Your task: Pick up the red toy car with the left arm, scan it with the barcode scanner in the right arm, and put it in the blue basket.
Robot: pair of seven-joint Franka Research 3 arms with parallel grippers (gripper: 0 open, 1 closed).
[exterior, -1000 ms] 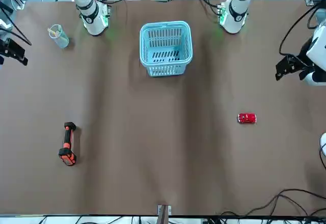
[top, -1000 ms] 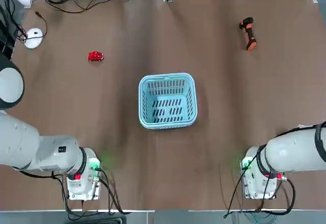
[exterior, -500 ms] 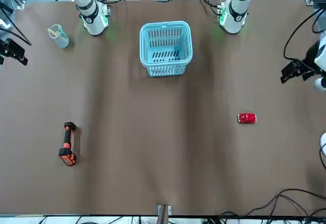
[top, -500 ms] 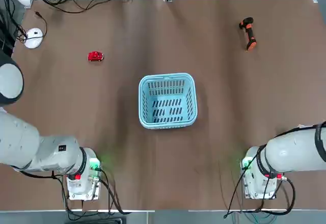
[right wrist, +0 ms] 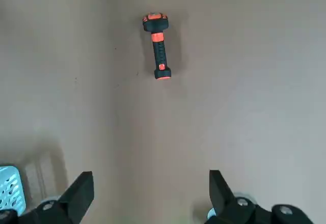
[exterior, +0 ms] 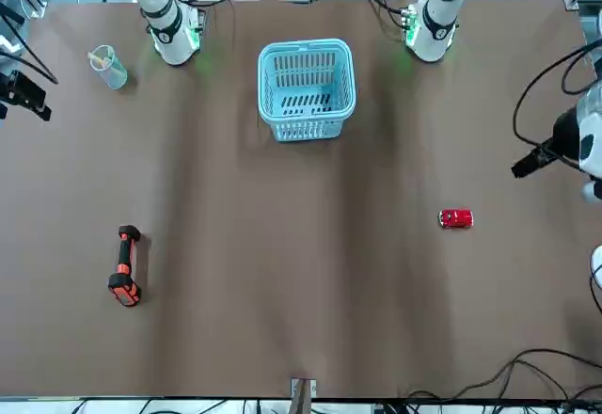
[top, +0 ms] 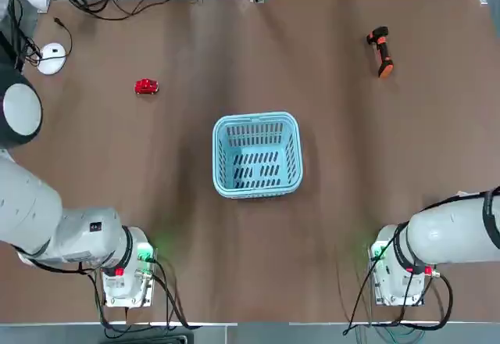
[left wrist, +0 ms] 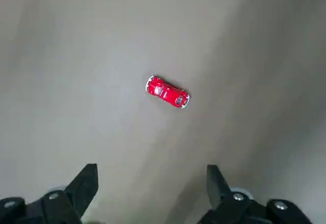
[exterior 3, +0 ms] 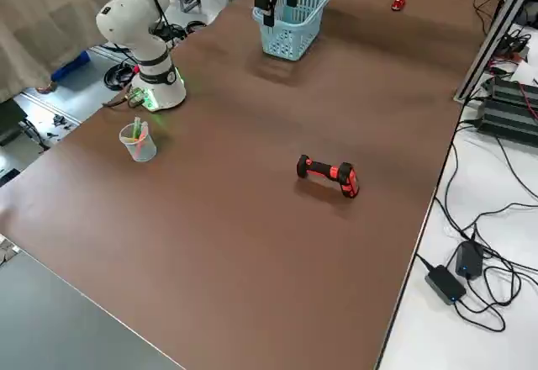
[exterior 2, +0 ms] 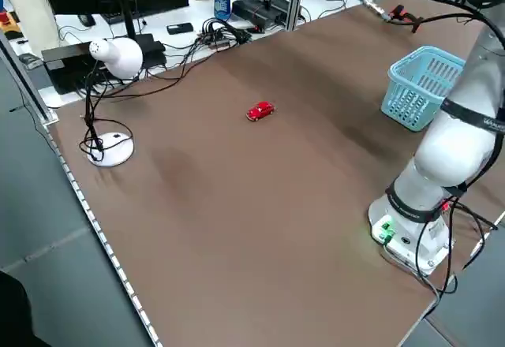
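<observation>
Car (top: 146, 87) well in from table's (top: 312, 62) edges; basket (top: 257, 155) well apart.

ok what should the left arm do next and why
Probably ease the left gripper toward the car and down over it: its fingers stand open with nothing between them, and the car lies bare on the table, outside the basket.
</observation>
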